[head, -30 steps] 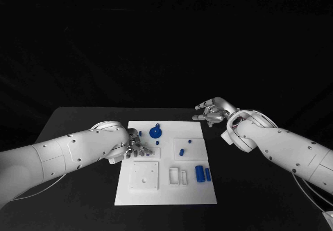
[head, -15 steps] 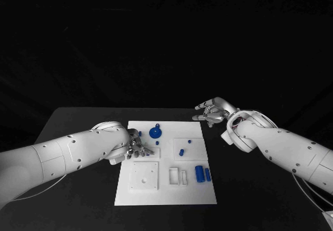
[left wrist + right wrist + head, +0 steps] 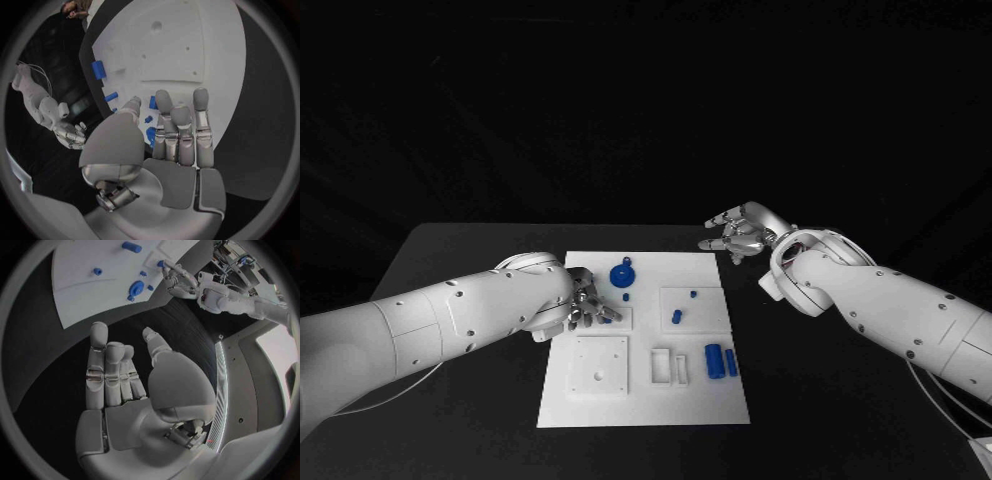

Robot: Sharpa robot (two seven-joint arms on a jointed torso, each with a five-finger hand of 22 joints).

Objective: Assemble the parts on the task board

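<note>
Left hand (image 3: 583,303) crept rightward — open, over task board (image 3: 643,400).

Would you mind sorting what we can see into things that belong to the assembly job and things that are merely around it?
Belonging to the job:
task board
round blue part
two blue cylinders
small blue pieces
left hand, over the board
right hand, empty, off the board

Merely around:
black table

No text, label, number or sign can be read anywhere.
</note>
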